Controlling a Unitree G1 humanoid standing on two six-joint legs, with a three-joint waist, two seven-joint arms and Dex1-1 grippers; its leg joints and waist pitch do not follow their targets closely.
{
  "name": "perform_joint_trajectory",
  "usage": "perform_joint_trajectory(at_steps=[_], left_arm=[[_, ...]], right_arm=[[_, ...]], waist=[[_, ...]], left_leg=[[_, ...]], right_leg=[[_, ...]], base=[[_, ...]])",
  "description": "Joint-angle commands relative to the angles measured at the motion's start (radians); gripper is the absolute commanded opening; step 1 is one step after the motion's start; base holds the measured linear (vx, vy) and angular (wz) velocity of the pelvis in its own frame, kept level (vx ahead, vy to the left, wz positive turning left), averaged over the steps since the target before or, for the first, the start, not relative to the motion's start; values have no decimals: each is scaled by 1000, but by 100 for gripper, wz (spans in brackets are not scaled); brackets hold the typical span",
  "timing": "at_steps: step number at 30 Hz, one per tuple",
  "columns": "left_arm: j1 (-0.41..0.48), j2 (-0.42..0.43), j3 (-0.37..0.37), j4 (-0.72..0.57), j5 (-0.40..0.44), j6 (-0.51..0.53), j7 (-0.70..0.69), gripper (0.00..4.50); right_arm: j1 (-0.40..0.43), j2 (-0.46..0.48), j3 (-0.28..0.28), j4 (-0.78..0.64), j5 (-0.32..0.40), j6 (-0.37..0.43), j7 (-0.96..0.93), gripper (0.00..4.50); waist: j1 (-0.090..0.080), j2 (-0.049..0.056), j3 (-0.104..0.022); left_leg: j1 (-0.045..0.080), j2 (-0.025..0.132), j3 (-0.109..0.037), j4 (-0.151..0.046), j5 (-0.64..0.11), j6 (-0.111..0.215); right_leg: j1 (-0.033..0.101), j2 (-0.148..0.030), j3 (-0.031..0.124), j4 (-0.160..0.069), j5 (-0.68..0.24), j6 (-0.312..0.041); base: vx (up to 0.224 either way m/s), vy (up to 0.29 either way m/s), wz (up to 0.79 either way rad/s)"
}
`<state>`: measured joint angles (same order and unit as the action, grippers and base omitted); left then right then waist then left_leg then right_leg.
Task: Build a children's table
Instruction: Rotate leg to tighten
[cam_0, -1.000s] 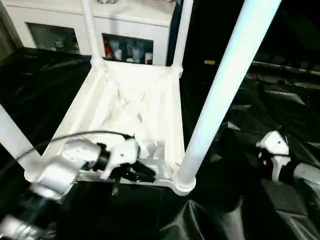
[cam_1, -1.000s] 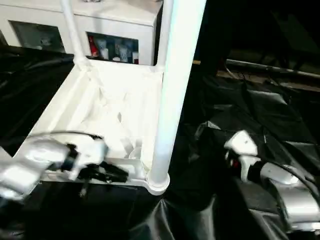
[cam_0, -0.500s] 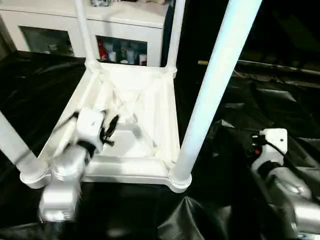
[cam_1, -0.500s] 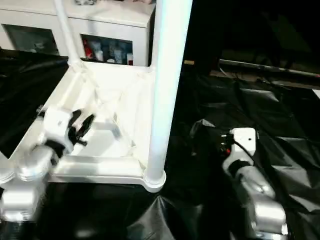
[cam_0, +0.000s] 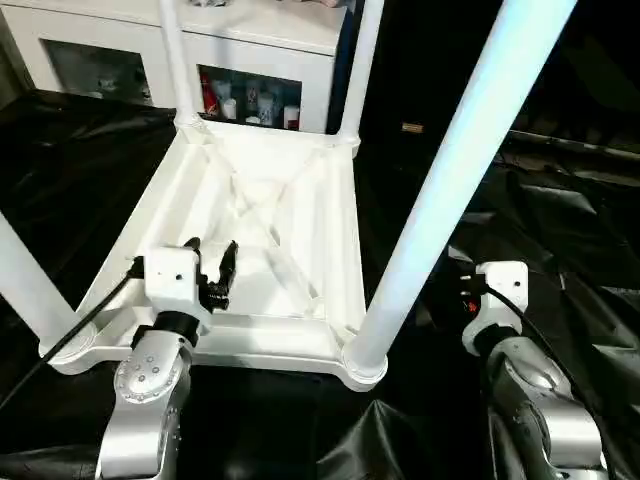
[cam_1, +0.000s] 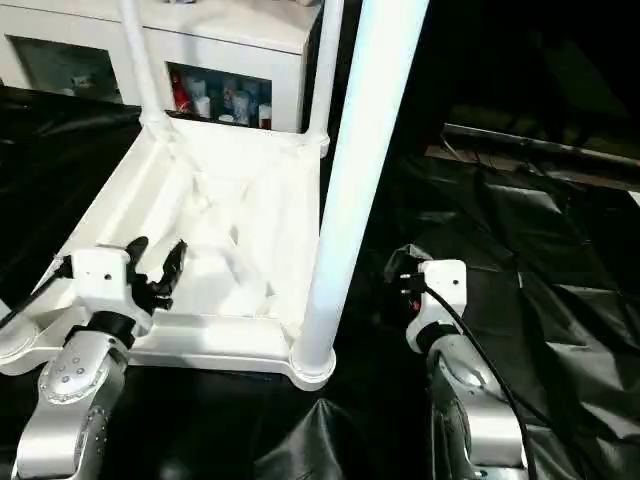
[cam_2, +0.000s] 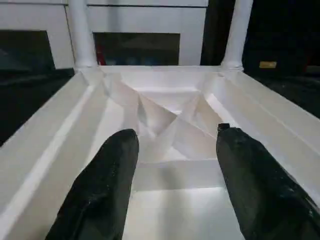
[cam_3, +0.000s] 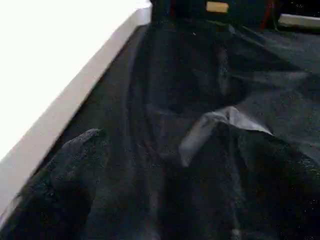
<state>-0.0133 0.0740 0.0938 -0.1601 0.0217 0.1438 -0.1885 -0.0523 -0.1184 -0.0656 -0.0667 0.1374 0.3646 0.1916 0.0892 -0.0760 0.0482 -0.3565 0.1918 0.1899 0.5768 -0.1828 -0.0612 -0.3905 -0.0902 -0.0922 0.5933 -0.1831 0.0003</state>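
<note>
Left gripper swung up over tabletop, fingers now spread, empty.

head pair: high, looking down on upturned table, same scene | left wrist: close, low inside table, facing cabinet | right wrist: near black sheet beside table

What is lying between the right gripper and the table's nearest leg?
Nothing but bare black sheeting between the right gripper and the nearest leg, seen in the right eye view.
</note>
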Motion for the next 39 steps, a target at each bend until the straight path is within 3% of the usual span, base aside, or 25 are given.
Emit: perform_joint_trajectory(at_steps=[1, 8, 10, 12, 13, 15, 16, 17, 18, 20, 21, 22, 23, 24, 25, 27, 28, 29, 31, 32, 33, 34, 35, 38, 39], left_arm=[[-12, 4, -11, 1, 14, 2, 9, 283], [-11, 19, -30, 9, 5, 4, 5, 283], [-10, 19, -34, 11, 10, 3, 2, 283], [-12, 16, -35, 16, 17, 12, 9, 283], [-12, 16, -35, 16, 17, 12, 9, 283], [-5, 18, -42, 17, 18, 3, 11, 283], [-2, 18, -44, 15, 18, 1, 12, 283], [2, 17, -46, 13, 18, -1, 13, 283], [4, 16, -47, 12, 17, -4, 14, 283], [8, 17, -47, 10, 12, -12, 13, 283], [12, 19, -47, 9, 8, -16, 11, 283], [14, 20, -47, 9, 7, -16, 10, 283], [17, 21, -46, 8, 4, -18, 8, 283], [17, 21, -46, 8, 4, -18, 8, 283], [30, 34, -49, 7, 0, -32, -9, 283], [36, 39, -51, 7, -1, -37, -15, 283], [43, 46, -52, 6, 1, -40, -21, 283], [43, 46, -52, 6, 1, -40, -21, 283], [56, 57, -55, 2, -5, -57, -35, 283], [61, 59, -57, -1, -9, -71, -42, 283], [83, 64, -59, -21, -27, -65, -67, 283], [90, 66, -60, -28, -33, -65, -76, 283], [112, 72, -63, -44, -50, -76, -101, 283], [192, 84, -56, -93, -117, -116, -163, 283], [196, 85, -56, -95, -121, -119, -165, 283]], right_arm=[[-4, -1, 6, 6, -9, -9, -2, 450], [13, 6, 17, -4, -11, -12, -9, 450], [19, 6, 19, -8, -11, -12, -11, 450], [25, 4, 18, -14, -12, -12, -10, 450], [25, 4, 18, -14, -12, -12, -10, 450], [35, -2, 16, -24, -10, -10, -8, 450], [37, -4, 16, -26, -11, -10, -7, 450], [39, -7, 16, -28, -13, -7, -7, 450], [40, -9, 17, -30, -17, -5, -9, 450], [41, -12, 18, -32, -20, -3, -11, 450], [42, -14, 15, -30, -25, -4, -19, 450], [42, -14, 14, -29, -28, -5, -22, 450], [41, -16, 11, -26, -33, -6, -30, 450], [41, -16, 11, -26, -33, -6, -30, 450], [42, -20, -5, -17, -48, -2, -57, 450], [42, -22, -13, -12, -51, 0, -67, 450], [43, -24, -23, -5, -54, 0, -76, 450], [43, -24, -23, -5, -54, 0, -76, 450], [49, -26, -35, -4, -52, 1, -88, 450], [52, -26, -38, -6, -53, 2, -91, 450], [62, -27, -44, -12, -50, 1, -93, 450], [66, -28, -46, -15, -49, 0, -93, 450], [79, -29, -48, -23, -48, -4, -91, 450], [118, -36, -55, -46, -43, -18, -78, 450], [120, -36, -56, -47, -43, -18, -77, 450]], waist=[[1, 12, -45], [-2, 19, -52], [-2, 24, -80], [-3, 21, -99], [2, 24, -98], [-6, 35, -68], [-29, 41, -39], [-49, 57, -18], [8, 81, -9], [47, 76, -8], [28, -27, -49], [28, -27, -49], [39, -4, -14], [37, -18, 9], [40, -7, 0], [34, 14, -21], [29, 17, -36], [34, 22, -33], [62, 13, -29], [64, 21, -26], [58, 27, -28], [28, 52, -45], [-11, 67, -50], [-18, 50, -45], [-20, 42, -40]], left_leg=[[8, 44, -27, -80, -333, -23], [-8, 40, -24, -70, -211, -10], [-36, 16, -13, -24, 166, 108], [-59, -7, -8, 4, 302, 223], [-64, -3, -7, 8, 182, 254], [-39, 23, -11, -14, -246, 173], [12, 34, -25, -18, -553, 50], [29, 57, -48, -51, -752, -25], [-119, 77, -19, -172, -932, -94], [-113, 61, 43, -203, -966, -97], [2, 56, 16, -32, -595, -112], [2, 56, 16, -32, -595, -112], [-35, -45, -81, 173, -99, 7], [-52, -52, -93, 165, -91, 2], [-6, -2, -104, 82, -189, -41], [33, 27, -88, -24, -355, -8], [7, 24, -71, -36, -230, 66], [-1, 22, -63, -38, -184, 105], [-22, 34, -75, 42, -147, 160], [-32, 52, -94, 30, -122, 145], [-32, 51, -94, -5, -105, 146], [17, 42, -78, -63, -58, 164], [61, 42, -101, -61, -16, 187], [36, 62, -108, -62, -25, 108], [22, 37, -88, -66, -136, 39]], right_leg=[[25, -56, 56, -90, -354, -33], [24, -46, 57, -75, -151, -84], [9, -24, 43, -37, 275, -182], [-10, -14, 25, -33, 418, -235], [-21, -21, 20, -56, 273, -244], [-28, -38, 3, -111, -315, -167], [-50, -28, -34, -150, -682, -28], [-36, 5, -92, -174, -745, 77], [96, 25, -84, 134, -358, -26], [91, 43, -66, 174, -283, -41], [22, -73, 84, 46, -812, 55], [22, -73, 84, 46, -812, 55], [10, -148, 166, -130, -1203, 17], [26, -138, 161, -126, -1149, 7], [31, -130, 113, -85, -943, -39], [29, -53, 84, -33, -552, -101], [74, -77, 94, -32, -305, -146], [84, -92, 99, -49, -270, -160], [107, -241, 178, -134, -450, -157], [112, -235, 167, -135, -458, -181], [113, -187, 132, -119, -423, -190], [76, -46, 49, -47, -274, -180], [23, 21, 19, 22, -147, -131], [28, -11, 51, 4, -29, -65], [38, -34, 70, -19, -13, -70]], base=[[0, 0, 0], [0, 0, 0], [0, 0, 0], [-25, 9, 0], [-89, 18, 0], [-100, 21, -1], [-144, 37, -11], [-240, 67, -17], [-179, 50, -13], [-129, -16, 4], [-86, -83, 5], [-2, -137, 5], [0, 0, 0], [0, 0, 0], [0, 0, 0], [-37, 12, 9], [-92, 36, 7], [-92, 36, 7], [-14, 129, -4], [-12, 156, -4], [15, 194, -11], [50, 199, -8], [50, 199, -8], [27, 155, 11], [6, 97, 2]])
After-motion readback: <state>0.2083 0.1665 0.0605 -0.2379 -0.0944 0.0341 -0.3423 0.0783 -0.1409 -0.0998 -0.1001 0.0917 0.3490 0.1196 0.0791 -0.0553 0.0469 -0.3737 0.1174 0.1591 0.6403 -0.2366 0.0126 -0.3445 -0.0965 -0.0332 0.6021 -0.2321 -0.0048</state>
